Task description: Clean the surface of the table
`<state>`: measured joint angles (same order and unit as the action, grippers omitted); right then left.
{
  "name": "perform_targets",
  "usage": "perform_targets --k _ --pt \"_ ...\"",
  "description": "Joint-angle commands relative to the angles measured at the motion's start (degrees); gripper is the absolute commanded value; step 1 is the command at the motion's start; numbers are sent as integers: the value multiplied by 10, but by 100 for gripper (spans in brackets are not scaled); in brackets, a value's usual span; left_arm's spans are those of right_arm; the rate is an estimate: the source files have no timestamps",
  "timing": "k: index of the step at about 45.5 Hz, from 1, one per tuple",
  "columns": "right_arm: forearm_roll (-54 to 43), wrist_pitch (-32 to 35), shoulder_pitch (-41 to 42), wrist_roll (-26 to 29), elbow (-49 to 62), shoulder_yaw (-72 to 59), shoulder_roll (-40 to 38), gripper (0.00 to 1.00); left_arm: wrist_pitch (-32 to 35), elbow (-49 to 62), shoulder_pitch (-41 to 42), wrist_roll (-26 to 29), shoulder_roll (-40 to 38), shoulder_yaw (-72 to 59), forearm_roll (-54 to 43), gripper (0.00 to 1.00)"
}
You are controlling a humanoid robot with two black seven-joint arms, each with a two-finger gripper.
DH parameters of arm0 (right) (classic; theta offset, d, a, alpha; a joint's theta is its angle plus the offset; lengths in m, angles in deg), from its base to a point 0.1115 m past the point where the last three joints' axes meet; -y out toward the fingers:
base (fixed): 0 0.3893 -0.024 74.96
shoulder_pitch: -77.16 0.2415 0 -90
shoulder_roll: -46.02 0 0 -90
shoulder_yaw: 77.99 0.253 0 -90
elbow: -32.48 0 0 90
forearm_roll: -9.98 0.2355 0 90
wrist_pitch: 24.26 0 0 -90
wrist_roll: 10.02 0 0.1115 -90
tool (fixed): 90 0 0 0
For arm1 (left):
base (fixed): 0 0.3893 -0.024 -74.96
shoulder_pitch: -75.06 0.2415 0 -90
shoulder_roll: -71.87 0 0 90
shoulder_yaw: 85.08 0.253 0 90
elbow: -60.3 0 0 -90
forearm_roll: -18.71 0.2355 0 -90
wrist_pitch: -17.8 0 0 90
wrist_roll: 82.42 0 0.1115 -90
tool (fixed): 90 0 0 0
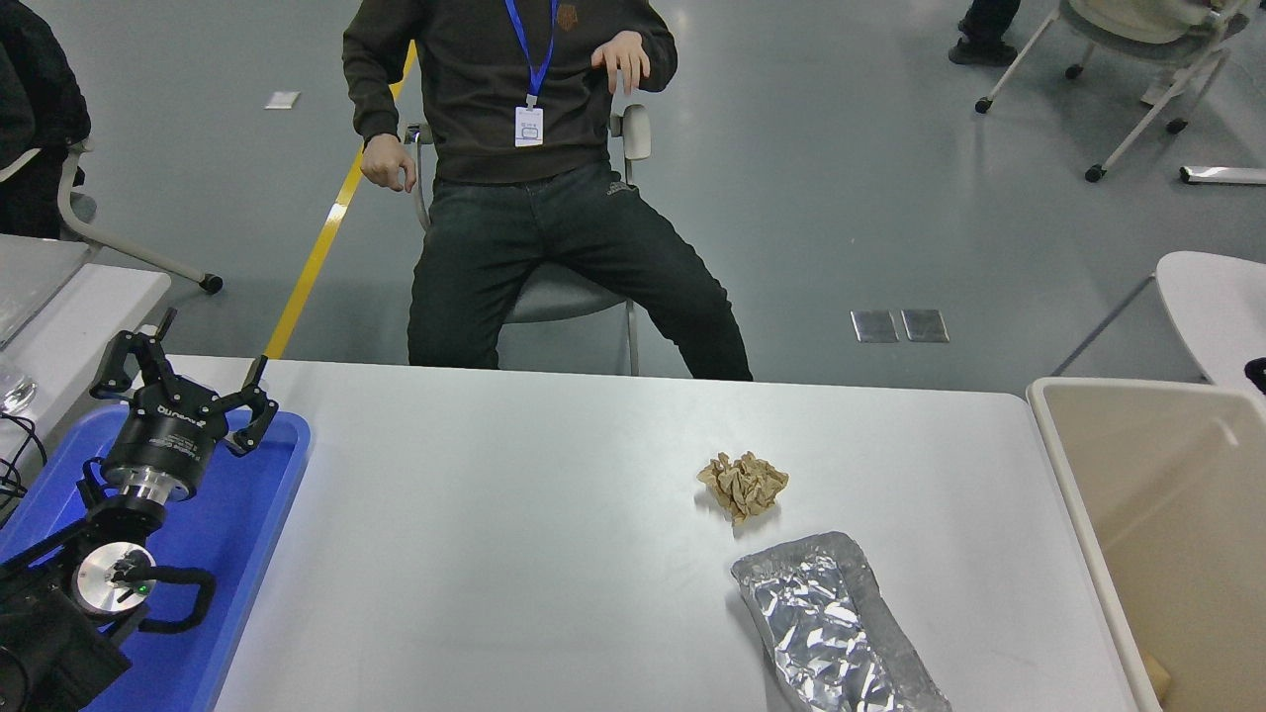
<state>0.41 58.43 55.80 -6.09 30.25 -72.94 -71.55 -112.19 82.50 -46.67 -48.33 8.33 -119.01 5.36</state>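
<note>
The white-grey table surface [514, 534] fills the lower part of the head view. A crumpled brown paper ball [743, 484] lies right of its centre. Just in front of the ball, a flattened silver foil wrapper [831, 623] runs off the bottom edge. My left gripper [186, 381] stands parked and open over the blue tray [257, 524] at the lower left, with nothing in it. Of my right arm, only a small black sliver [1258, 374] shows at the right edge above the beige bin, far from both pieces of litter.
The beige rectangular bin [1073, 465] stands against the table's right end, with a small brown scrap in its near corner. A person sits on a chair [554, 297] beyond the far edge. Another small table [1212, 307] is at the far right.
</note>
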Motion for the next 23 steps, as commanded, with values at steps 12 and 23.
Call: perform_targets --k 12,23 --pt "34 -3 38 -5 -203 243 -59 98 0 -1 0 0 0 0 0 100" --pt "34 -4 8 -7 -276 310 -50 98 0 -1 0 0 0 0 0 100"
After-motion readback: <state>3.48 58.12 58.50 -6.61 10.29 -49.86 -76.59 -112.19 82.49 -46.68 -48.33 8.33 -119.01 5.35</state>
